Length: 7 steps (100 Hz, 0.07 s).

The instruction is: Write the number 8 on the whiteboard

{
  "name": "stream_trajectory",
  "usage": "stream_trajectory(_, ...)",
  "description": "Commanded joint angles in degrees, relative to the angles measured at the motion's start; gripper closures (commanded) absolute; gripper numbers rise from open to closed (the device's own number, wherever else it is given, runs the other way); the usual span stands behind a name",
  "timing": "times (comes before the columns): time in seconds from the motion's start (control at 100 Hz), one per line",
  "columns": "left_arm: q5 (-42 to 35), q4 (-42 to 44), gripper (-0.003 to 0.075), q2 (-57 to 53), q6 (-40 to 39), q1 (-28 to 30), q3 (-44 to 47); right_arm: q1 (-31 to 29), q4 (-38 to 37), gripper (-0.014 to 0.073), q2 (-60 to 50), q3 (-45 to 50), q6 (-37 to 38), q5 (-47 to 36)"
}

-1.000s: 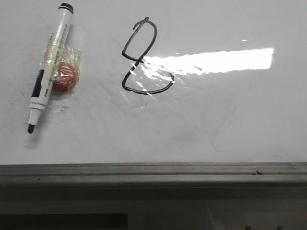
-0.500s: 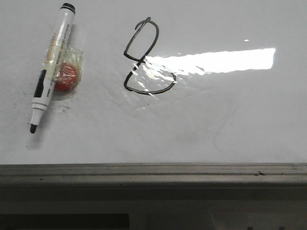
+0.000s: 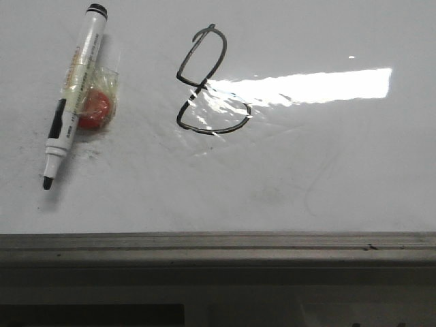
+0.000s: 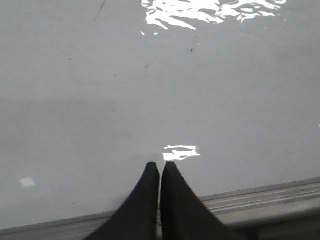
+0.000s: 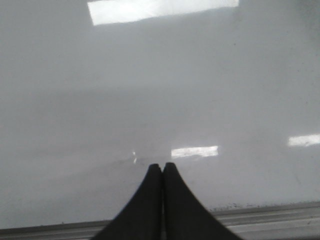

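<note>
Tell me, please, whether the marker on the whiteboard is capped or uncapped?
Uncapped. The marker lies flat on the whiteboard with its dark writing tip bare at the near end, beside a red object.

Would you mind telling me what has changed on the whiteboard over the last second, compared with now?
Nothing on the board has really changed. The number 8 is finished, and the marker lies uncapped to its left with the red ball taped to it, as before; the whole picture drifted very slightly right, nothing more. On the whiteboard no arm is in the front view; both grippers are shut and hold nothing.
</note>
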Motion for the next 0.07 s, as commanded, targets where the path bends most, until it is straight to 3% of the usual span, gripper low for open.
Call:
stream_trajectory(0.0, -2.80, -0.69, 0.0741, -1.71, -0.51, 0.03, 1.78, -0.37, -0.97, 0.0657, -1.29, 0.78, 0.11, -1.41)
stream_trajectory(0.06, -2.80, -0.69, 0.0741, -1.71, -0.51, 0.03, 1.78, -0.37, -0.97, 0.0657, -1.29, 0.78, 0.11, -1.41)
